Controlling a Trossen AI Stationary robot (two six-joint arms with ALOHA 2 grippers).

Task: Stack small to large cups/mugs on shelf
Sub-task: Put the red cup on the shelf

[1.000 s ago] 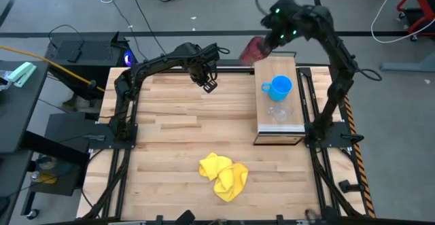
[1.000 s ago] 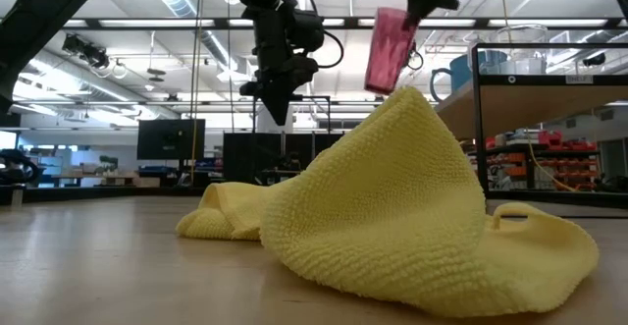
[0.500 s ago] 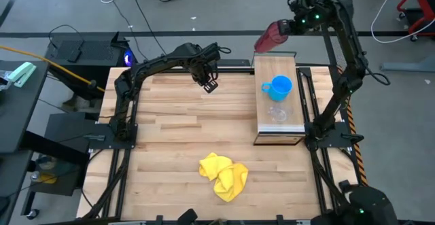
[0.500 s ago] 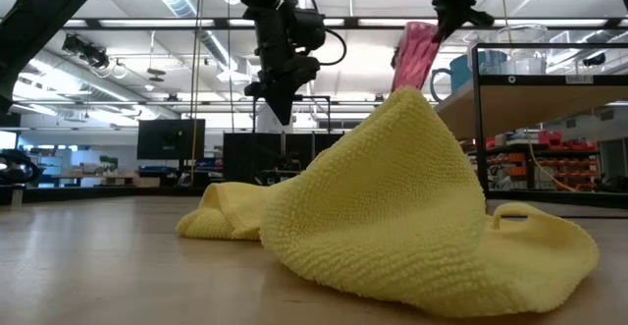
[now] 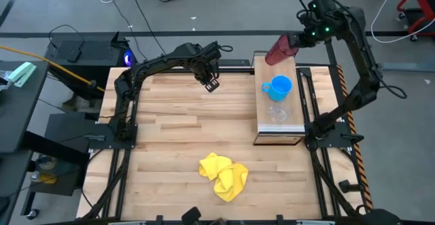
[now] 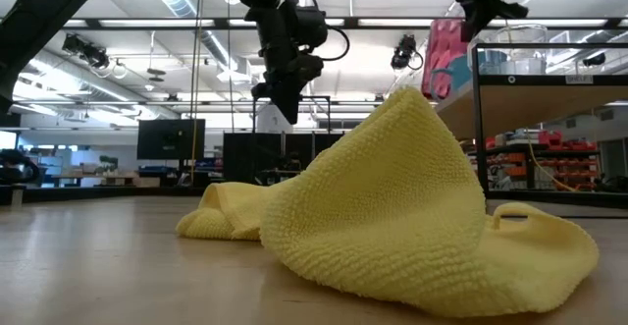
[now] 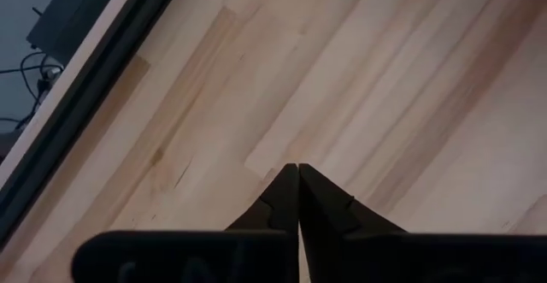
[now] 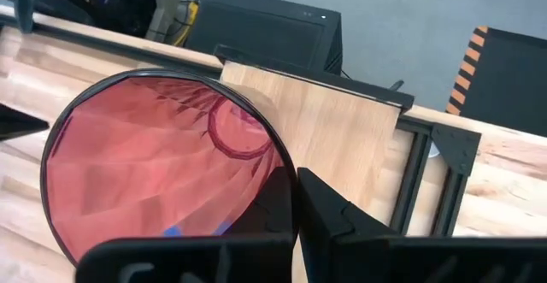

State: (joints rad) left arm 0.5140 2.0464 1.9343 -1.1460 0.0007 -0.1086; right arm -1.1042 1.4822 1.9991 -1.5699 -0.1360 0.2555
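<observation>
The right end effector [image 5: 293,41] pinched the red tumbler [image 5: 277,49] by its rim and held it tilted in the air above the far end of the shelf [image 5: 293,116], open mouth toward the wrist camera. The step in hand appeared to be carrying the largest vessel to the shelf. The next move probably called for righting the tumbler and lowering it onto bare wood at the far end, clear of the blue mug [image 5: 279,86].

The mug stood upright on the shelf just near of the tumbler, with the clear cup [image 5: 277,112] nearer again; neither showed any contents. Seen through the right wrist camera, the tumbler [image 8: 162,176] was empty.

The left end effector [image 5: 211,84] hung over the far middle of the table [image 5: 170,136], fingers [image 7: 278,204] pressed together and holding nothing. A yellow cloth [image 5: 223,175] lay crumpled at the near edge.
</observation>
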